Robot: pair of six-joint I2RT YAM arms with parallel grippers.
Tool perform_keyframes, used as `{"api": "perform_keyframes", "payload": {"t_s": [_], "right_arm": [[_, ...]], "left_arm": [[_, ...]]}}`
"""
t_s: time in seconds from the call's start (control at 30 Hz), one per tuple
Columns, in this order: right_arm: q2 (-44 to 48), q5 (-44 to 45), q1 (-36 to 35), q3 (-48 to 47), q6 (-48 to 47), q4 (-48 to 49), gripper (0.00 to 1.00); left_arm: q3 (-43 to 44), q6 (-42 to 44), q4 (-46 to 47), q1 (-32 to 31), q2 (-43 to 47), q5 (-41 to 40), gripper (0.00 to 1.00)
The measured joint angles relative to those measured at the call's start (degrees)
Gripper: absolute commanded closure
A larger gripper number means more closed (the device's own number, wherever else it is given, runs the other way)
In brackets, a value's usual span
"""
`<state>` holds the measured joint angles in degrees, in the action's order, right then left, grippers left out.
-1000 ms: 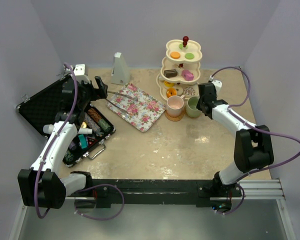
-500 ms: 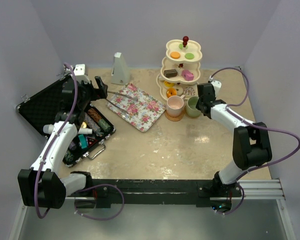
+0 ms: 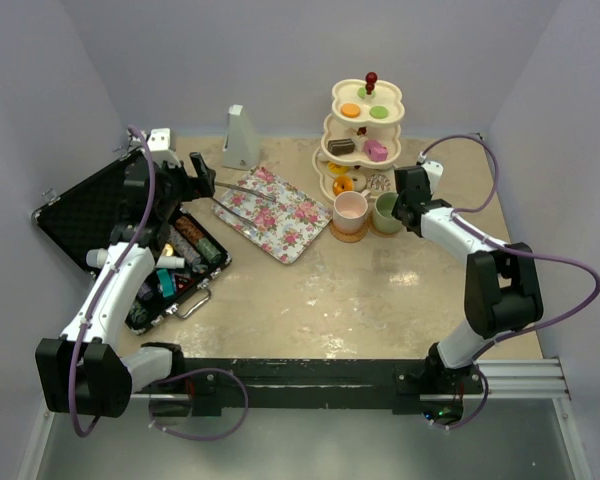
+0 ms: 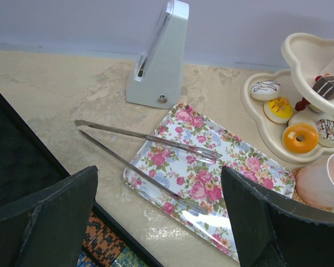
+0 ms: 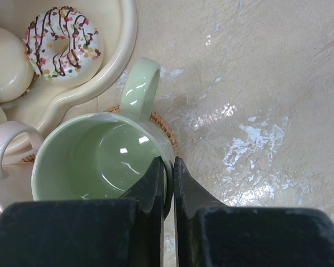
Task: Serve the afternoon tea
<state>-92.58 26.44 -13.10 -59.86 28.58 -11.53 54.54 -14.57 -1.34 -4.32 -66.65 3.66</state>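
Observation:
A cream three-tier stand (image 3: 365,130) with a red knob holds small toy donuts and cakes at the back right. In front of it stand a pink mug (image 3: 350,211) and a green mug (image 3: 386,213). My right gripper (image 5: 168,172) is shut on the green mug's (image 5: 94,161) rim, one finger inside and one outside. That mug rests on a woven coaster (image 5: 166,130), handle toward a sprinkled donut (image 5: 64,41). My left gripper (image 4: 158,168) hangs open and empty above the near left end of the floral tray (image 4: 234,156).
Metal tongs (image 3: 242,192) lie across the floral tray's (image 3: 290,225) left end. An open black case (image 3: 90,215) of packets and small containers sits at the left. A grey pyramid-shaped object (image 3: 240,138) stands at the back. Walls close in the back and sides.
The right arm has shifted slightly toward the stand, its grip on the green mug unchanged. The left arm has not moved.

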Motion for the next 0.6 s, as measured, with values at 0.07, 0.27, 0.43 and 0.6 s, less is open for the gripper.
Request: {"api": "perform_keyframes", "payload": {"t_s": [0.07, 0.27, 0.43, 0.6], "right_arm": [[-0.04, 0.00, 0.00, 0.00, 0.02, 0.04, 0.79], [-0.39, 0.02, 0.00, -0.57, 1.16, 0.68, 0.55], [-0.35, -0.17, 0.00, -1.97, 1.42, 0.76, 0.41], [1.68, -0.57, 0.00, -3.30, 0.94, 0.76, 0.25]], "left_arm": [[0.00, -0.02, 0.00, 0.00, 0.00, 0.00, 0.04], [0.00, 0.00, 0.00, 0.00, 0.00, 0.00, 0.04], [0.00, -0.02, 0.00, 0.00, 0.00, 0.00, 0.04], [0.00, 0.00, 0.00, 0.00, 0.00, -0.02, 0.04]]}}
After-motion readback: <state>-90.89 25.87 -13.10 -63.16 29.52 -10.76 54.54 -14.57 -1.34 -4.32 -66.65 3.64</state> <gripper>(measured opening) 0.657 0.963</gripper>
